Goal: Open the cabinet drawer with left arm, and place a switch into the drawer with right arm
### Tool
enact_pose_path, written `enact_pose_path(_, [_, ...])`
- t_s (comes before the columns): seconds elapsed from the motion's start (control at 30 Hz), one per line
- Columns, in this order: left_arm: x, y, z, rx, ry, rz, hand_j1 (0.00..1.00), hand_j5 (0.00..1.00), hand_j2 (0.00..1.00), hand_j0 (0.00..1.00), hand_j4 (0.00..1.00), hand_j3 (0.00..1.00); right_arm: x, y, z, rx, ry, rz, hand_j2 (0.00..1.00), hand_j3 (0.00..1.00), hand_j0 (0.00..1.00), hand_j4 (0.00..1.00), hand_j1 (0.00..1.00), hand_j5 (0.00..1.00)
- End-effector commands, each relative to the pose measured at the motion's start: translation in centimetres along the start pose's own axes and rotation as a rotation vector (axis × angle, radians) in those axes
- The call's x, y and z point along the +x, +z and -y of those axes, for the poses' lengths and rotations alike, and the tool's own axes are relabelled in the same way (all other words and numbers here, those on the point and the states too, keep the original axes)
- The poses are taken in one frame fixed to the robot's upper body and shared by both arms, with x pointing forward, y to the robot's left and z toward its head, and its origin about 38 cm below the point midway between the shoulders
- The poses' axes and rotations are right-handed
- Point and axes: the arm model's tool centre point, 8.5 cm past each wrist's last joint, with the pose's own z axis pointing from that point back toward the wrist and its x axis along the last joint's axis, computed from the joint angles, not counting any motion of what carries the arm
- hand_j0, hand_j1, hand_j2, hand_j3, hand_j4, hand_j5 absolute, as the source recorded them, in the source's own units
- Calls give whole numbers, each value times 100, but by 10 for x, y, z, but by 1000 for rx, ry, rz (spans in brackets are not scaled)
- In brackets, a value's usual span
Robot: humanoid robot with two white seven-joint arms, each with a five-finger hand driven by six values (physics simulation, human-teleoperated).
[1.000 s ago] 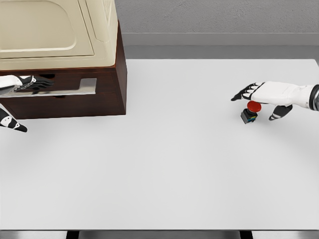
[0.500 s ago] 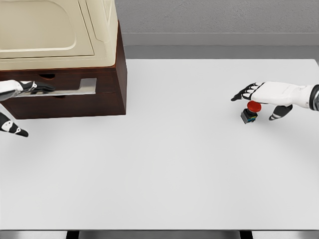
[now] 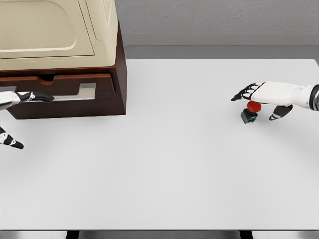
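A dark brown cabinet (image 3: 120, 74) with a cream top stands at the table's far left. Its drawer (image 3: 65, 103) is pulled slightly out of the front and carries a silver handle (image 3: 75, 94). My left hand (image 3: 34, 96) comes in at the left edge with its black fingers hooked on that handle, while the thumb hangs lower over the table. A small black switch (image 3: 249, 113) with a red button sits on the table at the right. My right hand (image 3: 264, 93) hovers just over it, open, with its fingers spread and not closed around it.
The white table (image 3: 164, 159) stretches wide between the cabinet and the switch. A grey wall runs along its far edge, and the front edge lies at the bottom of the view.
The drawer has slid out toward me, its front now standing proud of the cabinet. My left hand has drawn back toward me with the handle. The right hand and switch have not moved.
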Motion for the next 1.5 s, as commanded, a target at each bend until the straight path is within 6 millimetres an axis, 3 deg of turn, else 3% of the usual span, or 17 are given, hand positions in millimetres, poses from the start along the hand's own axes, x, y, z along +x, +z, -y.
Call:
enact_pose_path(0.0, [-10, 4, 6, -28, -54, -51, 100, 100, 100, 100, 100, 100, 0, 1, 0, -3, -4, -1, 100, 100, 100, 100, 100, 100])
enact_pose_path(0.3, [-12, 9, 13, -44, -61, -36, 100, 100, 100, 100, 100, 100, -3, 5, 0, 2, -2, -11, 100, 100, 100, 100, 100, 100])
enact_pose_path(1.47, [-14, 60, 37, -95, -117, 13, 100, 100, 100, 100, 100, 100, 2, 2, -3, 18, 8, 5, 100, 100, 100, 100, 100, 100])
